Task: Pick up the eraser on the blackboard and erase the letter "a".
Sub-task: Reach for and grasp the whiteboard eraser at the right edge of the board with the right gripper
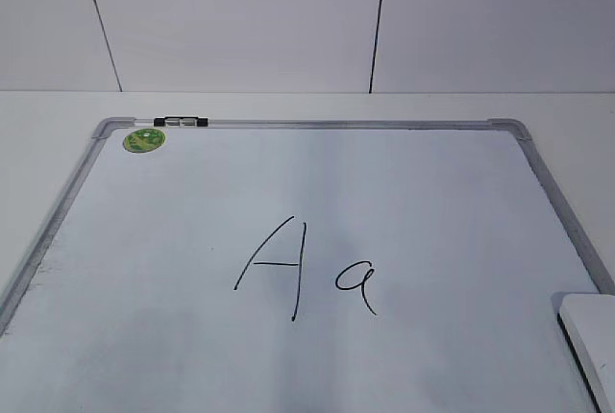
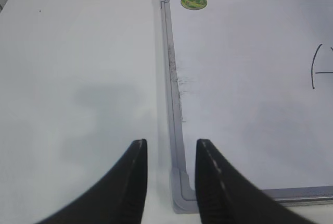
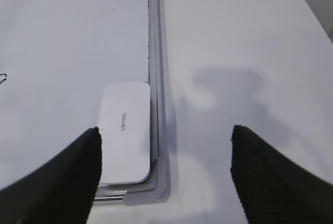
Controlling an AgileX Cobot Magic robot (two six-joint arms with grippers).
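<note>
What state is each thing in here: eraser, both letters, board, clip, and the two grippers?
eraser: lying flat in the whiteboard's near right corner, not gripped.
letter "a": intact, unerased.
uppercase "A": intact.
whiteboard: flat on the table, faint smudging along its left edge.
black clip: on the top frame.
left gripper: open, empty, above the near left corner.
right gripper: open wide, empty, above the eraser.

The exterior camera looked from my side, slanting down over the whiteboard (image 1: 432, 240) on the counter (image 1: 567, 110). My left wrist camera looked down past my left end effector (image 2: 170, 174) at the board's left edge; my right one hung closer over the right corner, sharing the eraser (image 3: 126, 133) with the exterior view.
</note>
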